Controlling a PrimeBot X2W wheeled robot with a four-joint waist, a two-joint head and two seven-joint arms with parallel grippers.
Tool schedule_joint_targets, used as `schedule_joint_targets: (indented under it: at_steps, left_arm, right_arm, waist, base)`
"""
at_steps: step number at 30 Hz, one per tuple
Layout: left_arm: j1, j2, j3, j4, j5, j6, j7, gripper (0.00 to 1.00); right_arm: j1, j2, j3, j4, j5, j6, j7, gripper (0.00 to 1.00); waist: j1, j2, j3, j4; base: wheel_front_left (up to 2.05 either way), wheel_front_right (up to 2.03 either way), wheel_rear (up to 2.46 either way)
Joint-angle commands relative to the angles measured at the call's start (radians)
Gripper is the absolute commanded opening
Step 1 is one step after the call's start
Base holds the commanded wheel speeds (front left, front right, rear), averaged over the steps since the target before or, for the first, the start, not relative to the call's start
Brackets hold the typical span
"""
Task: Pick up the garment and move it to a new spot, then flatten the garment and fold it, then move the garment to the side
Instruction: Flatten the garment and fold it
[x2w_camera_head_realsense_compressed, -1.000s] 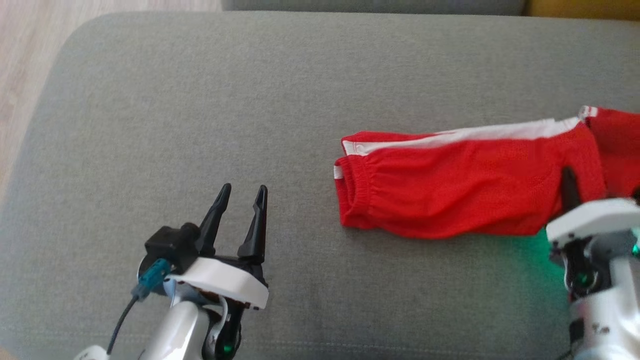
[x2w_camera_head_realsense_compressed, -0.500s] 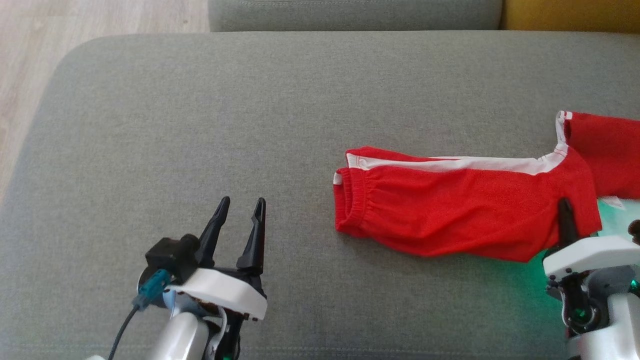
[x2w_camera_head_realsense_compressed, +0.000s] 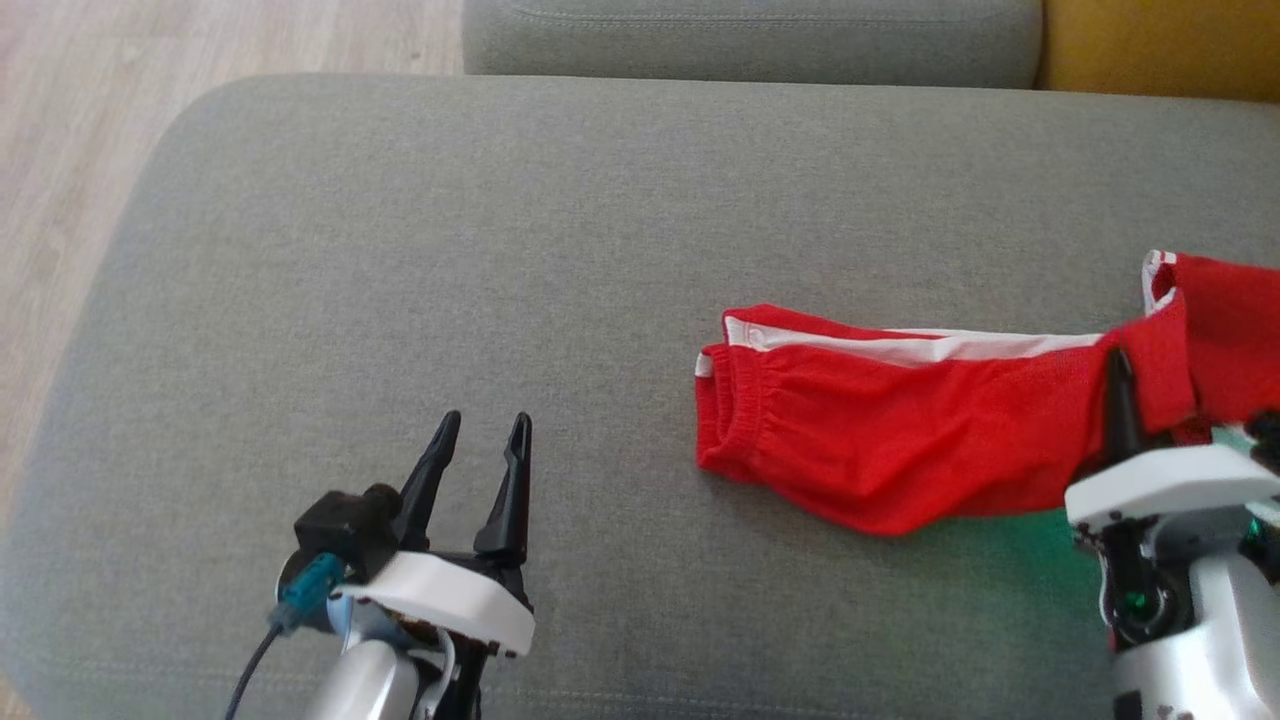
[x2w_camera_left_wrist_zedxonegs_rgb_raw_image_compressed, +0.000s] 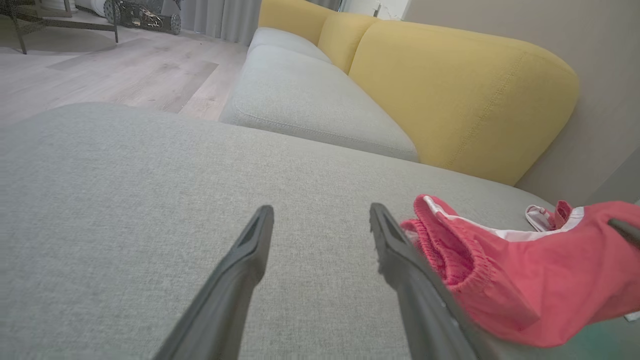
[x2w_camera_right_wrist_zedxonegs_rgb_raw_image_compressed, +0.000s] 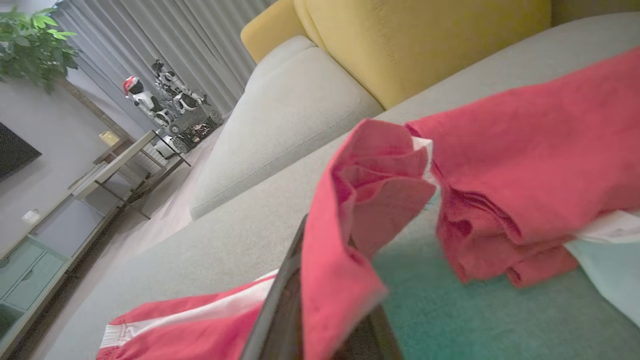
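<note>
The garment (x2w_camera_head_realsense_compressed: 900, 440) is a pair of red shorts with a white side stripe, lying across the right half of the grey cushion (x2w_camera_head_realsense_compressed: 420, 260). Its elastic waistband points left. My right gripper (x2w_camera_head_realsense_compressed: 1130, 385) is shut on the garment's right part and holds that fold raised off the cushion; red cloth (x2w_camera_right_wrist_zedxonegs_rgb_raw_image_compressed: 350, 200) drapes over its fingers (x2w_camera_right_wrist_zedxonegs_rgb_raw_image_compressed: 280, 305). Another red garment (x2w_camera_right_wrist_zedxonegs_rgb_raw_image_compressed: 530, 135) lies folded beyond. My left gripper (x2w_camera_head_realsense_compressed: 486, 418) stands open over bare cushion at the lower left, apart from the waistband (x2w_camera_left_wrist_zedxonegs_rgb_raw_image_compressed: 450, 250), which lies just right of its fingers (x2w_camera_left_wrist_zedxonegs_rgb_raw_image_compressed: 400, 260).
The cushion's rounded edge drops to wooden floor (x2w_camera_head_realsense_compressed: 70, 150) on the left. Behind it lies another grey seat cushion (x2w_camera_head_realsense_compressed: 750, 40) with a yellow backrest (x2w_camera_left_wrist_zedxonegs_rgb_raw_image_compressed: 460, 95). Broad bare cushion lies left of the garment.
The head view has shifted. My right gripper, still shut on the cloth, has lifted the garment's right part and drawn it toward the waistband, so the shorts sag and bunch. The left gripper stays open.
</note>
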Motion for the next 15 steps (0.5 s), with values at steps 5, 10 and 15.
schedule_joint_targets:
  at_steps: [5,10,15]
  left_arm:
    - [-0.023,0.002,0.028,-0.029,0.005,0.004,-0.012,1.00]
    - [-0.019,0.002,0.028,-0.023,0.004,0.005,-0.012,1.00]
    - [-0.011,0.002,0.027,-0.017,0.006,0.006,-0.012,1.00]
  right_arm:
    - [-0.068,-0.005,0.082,-0.068,0.018,-0.001,-0.016,0.00]
    - [-0.060,-0.005,0.196,-0.102,0.055,-0.001,-0.010,0.00]
    - [-0.036,-0.005,0.333,-0.133,0.101,-0.001,-0.005,0.00]
  waist:
    - [0.0000,-0.0001,-0.004,0.017]
    - [0.0000,-0.0001,-0.015,0.027]
    - [0.0000,-0.0001,-0.032,0.034]
  base:
    - [0.00,0.00,0.00]
    - [0.00,0.00,0.00]
    - [0.00,0.00,0.00]
